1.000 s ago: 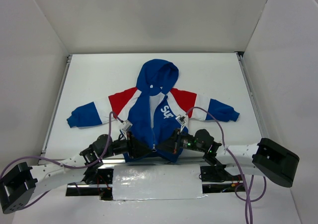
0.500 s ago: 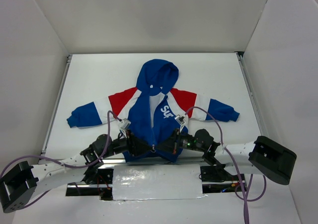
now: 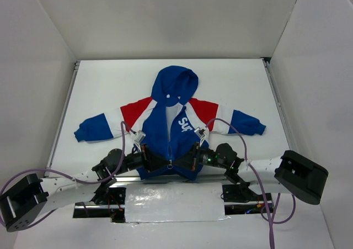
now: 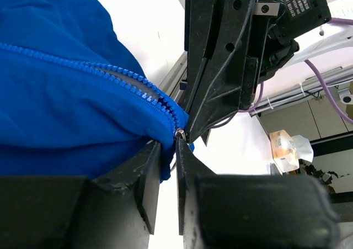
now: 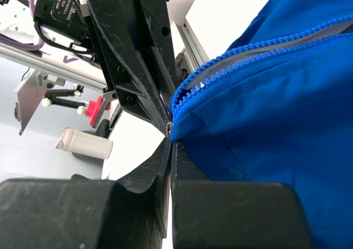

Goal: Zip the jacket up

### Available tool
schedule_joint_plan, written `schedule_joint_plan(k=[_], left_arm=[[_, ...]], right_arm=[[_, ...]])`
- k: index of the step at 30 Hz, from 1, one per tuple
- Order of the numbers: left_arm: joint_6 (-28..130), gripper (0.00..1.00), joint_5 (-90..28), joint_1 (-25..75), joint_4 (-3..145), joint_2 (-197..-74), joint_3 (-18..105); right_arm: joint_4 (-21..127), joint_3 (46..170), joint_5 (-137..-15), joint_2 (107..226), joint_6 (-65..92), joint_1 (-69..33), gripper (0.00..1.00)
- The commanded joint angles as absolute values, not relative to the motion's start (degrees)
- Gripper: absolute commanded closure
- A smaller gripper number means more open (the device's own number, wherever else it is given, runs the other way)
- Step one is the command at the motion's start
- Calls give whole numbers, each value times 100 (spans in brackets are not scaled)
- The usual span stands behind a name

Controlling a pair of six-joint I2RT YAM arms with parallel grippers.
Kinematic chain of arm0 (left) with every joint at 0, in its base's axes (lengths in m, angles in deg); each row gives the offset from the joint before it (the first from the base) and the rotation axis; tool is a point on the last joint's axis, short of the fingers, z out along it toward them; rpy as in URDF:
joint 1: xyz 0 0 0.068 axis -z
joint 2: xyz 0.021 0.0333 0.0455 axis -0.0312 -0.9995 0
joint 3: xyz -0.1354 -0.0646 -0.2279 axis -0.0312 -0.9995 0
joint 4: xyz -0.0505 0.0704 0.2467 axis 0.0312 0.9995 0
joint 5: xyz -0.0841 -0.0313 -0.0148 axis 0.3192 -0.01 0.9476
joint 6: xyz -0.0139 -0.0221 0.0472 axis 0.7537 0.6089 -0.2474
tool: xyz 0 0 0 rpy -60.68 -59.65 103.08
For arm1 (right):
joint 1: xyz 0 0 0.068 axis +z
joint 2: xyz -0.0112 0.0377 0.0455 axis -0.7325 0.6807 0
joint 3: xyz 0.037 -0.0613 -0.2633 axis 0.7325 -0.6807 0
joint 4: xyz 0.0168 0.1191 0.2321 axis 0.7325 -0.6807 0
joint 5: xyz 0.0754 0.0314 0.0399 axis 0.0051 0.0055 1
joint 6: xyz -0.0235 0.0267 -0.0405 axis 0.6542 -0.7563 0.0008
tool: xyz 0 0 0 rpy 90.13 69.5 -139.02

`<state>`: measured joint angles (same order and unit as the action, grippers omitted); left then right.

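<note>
We see a royal blue jacket [image 3: 157,138] with red and white shoulder bands, white chest lettering and blue zipper teeth [image 4: 110,75]; white table [image 3: 231,83], purple cables [image 3: 242,144].

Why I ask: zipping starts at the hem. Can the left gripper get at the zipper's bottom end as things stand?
Probably yes: the left gripper straddles the jacket hem beside the zipper's bottom end, with nothing between. The right gripper, shut, sits at the same spot, so room looks tight.
</note>
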<state>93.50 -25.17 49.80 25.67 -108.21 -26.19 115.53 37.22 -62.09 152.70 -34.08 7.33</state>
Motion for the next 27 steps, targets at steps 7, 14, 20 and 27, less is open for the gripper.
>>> schedule_joint_plan(k=[7,14,20,27], left_arm=[[9391,95,-2304,5007,2035,-10794,-2992],[9330,100,-2120,5015,2238,-10662,-2940],[9303,100,-1838,5015,2071,-10723,-2922],[9277,100,-1346,5015,1922,-11214,-2738]], right_arm=[[12237,3726,-6205,15375,-3460,739,100],[12861,3594,-6284,15550,-3609,730,100],[13432,3585,-6337,15857,-3846,669,100],[13442,3611,-6591,15525,-3952,493,100]])
